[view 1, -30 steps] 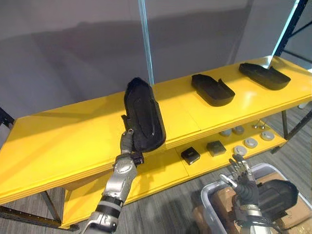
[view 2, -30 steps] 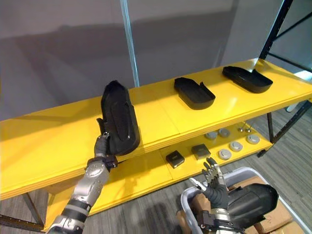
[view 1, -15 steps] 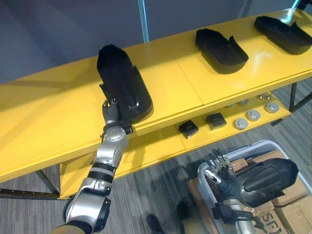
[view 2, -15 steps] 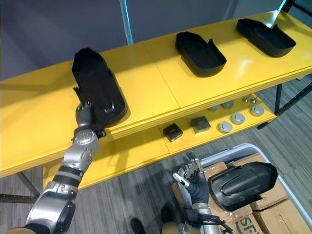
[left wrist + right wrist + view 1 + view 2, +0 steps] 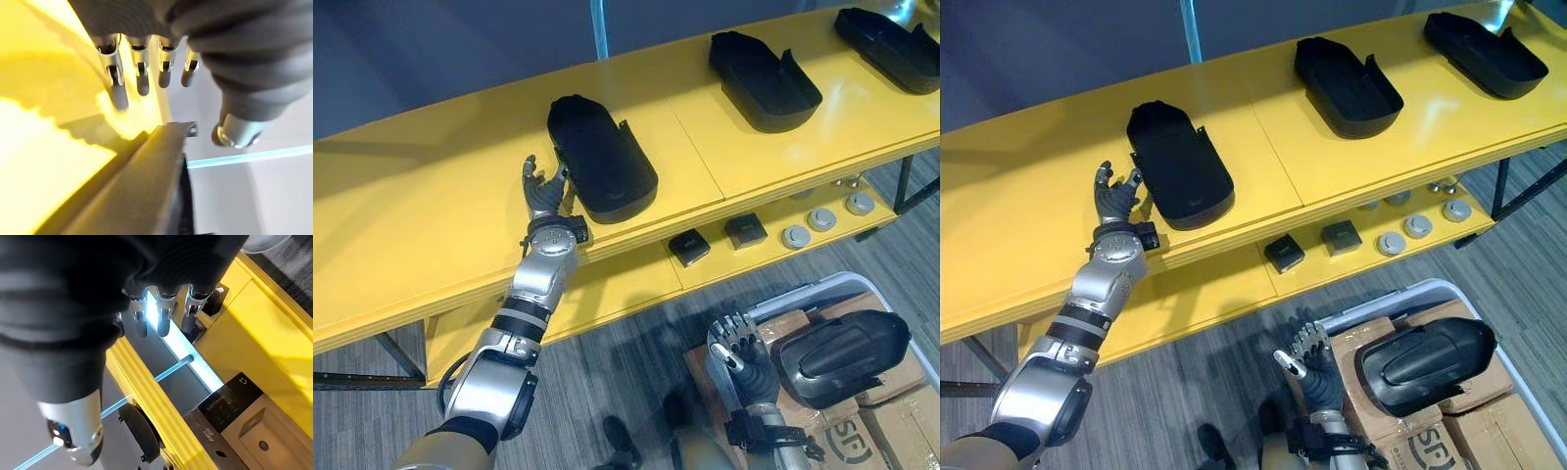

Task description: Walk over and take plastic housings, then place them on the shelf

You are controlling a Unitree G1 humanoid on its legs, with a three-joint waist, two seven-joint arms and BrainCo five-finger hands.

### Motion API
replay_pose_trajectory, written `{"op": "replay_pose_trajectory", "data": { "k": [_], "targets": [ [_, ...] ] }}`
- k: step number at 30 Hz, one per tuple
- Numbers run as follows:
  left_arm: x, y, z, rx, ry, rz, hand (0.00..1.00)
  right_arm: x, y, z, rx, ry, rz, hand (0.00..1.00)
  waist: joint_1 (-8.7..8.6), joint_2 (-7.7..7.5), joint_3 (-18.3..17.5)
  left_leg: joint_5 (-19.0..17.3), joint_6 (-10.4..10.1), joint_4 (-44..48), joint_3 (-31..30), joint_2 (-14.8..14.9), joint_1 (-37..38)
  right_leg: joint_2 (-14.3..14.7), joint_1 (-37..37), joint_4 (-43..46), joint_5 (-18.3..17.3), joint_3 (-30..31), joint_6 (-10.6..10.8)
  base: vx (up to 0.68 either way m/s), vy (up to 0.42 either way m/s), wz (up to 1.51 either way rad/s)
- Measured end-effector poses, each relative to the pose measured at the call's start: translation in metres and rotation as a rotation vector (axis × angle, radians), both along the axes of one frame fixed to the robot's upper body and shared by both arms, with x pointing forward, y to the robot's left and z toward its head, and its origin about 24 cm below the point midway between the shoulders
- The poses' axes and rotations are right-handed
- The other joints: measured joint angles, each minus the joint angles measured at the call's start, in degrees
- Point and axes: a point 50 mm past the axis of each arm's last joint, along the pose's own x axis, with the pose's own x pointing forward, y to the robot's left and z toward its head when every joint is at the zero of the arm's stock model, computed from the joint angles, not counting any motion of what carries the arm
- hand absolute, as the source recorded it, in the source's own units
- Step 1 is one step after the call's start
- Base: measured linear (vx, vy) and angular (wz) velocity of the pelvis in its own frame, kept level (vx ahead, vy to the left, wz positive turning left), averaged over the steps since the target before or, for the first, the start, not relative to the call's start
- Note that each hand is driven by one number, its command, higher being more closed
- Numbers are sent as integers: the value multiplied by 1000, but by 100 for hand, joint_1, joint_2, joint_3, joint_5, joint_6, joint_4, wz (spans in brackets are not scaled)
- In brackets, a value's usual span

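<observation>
left hand fingers spread loose, holding nothing, just left of the long black plastic housing lying flat on the yellow shelf, long axis front-to-back. right hand, also relaxed, is nearer the second black housing down in the grey bin

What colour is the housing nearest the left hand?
The housing is plain black, with no pattern. It shows best in the left eye view.

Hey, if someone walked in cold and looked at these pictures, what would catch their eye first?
The bright yellow shelf with three black plastic housings lying along its top board. The left robot hand is open just beside the nearest housing. Lower right, a fourth housing lies in a grey bin next to the open right robot hand.
</observation>
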Motion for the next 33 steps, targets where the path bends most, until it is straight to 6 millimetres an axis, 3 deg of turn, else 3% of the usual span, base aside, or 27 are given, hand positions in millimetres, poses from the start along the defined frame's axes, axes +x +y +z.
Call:
{"op": "replay_pose_trajectory", "data": {
  "k": [6, 8, 9, 13, 16, 19, 21, 24, 26, 29, 33],
  "targets": [
    [-1, 8, 7, -55, -50, -45, 0, -6, 5, -3, 1, 3, 44, 0, 13, 6, -9, -20, 0, -33, 49, 16, 167, 18, 166, -23, -1, 2, -2, -20, 10, -1],
    [-7, 15, 20, -30, -123, -62, 0, -7, 7, -2, -14, -11, 78, 0, 8, 13, -31, -18, 1, -51, 57, 19, 271, 24, 275, -49, -1, 4, -3, -3, 6, -2],
    [-9, 17, 23, -29, -145, -64, 0, -7, 7, -2, -24, -17, 89, 100, 10, 15, -45, -18, 1, -55, 61, 20, 310, 24, 314, -56, -2, 3, -3, 0, 0, 0],
    [-21, 46, 28, -83, -263, -57, 0, -8, 10, -1, -134, -49, 147, 100, 53, 53, -394, -16, -1, -57, 61, 39, 487, 32, 532, -126, -19, -31, -20, 15, 3, 1],
    [-39, 59, 21, -116, -363, -121, 0, -6, 8, 2, -201, -82, 166, 100, 186, 128, -737, -18, -7, -92, -72, 44, 581, 28, 688, -174, -63, -205, -29, 17, -15, 25],
    [-71, 61, -15, -133, -377, -197, 0, 7, 3, 0, -284, -96, 151, 100, 376, 249, -1101, -10, -24, -153, -264, 29, 628, 7, 807, -230, -99, -379, -37, 5, 0, 34],
    [-108, 52, -63, -232, -315, -233, 0, 18, -9, -6, -312, -61, 84, 100, 548, 319, -1221, -13, -62, -169, -531, -6, 698, -43, 993, -308, -134, -627, -37, -14, 2, 51],
    [-152, 37, -115, -350, -193, -217, 0, 31, -28, -8, -341, -39, -2, 100, 814, 319, -1265, -6, -80, -169, -807, -37, 644, -88, 1066, -406, -210, -908, 4, -58, -3, 58],
    [-168, 32, -136, -360, -115, -209, 0, 42, -38, -5, -357, -43, -45, 100, 972, 324, -1279, 16, -100, -171, -955, -50, 577, -104, 1136, -533, -200, -1086, -1, -44, -19, 58],
    [-179, 30, -138, -330, -109, -250, 0, 60, -46, 4, -377, -65, -82, 100, 1149, 328, -1299, 141, -107, -236, -1177, -95, 529, -133, 1157, -562, -180, -1289, -17, -28, -16, 36],
    [-186, 28, -138, -320, -132, -303, 0, 84, -53, 11, -389, -45, -119, 100, 1188, 337, -1369, 211, -28, -154, -1352, -108, 245, -137, 1095, -698, -18, -1485, -65, 7, -11, 24]
  ]
}}
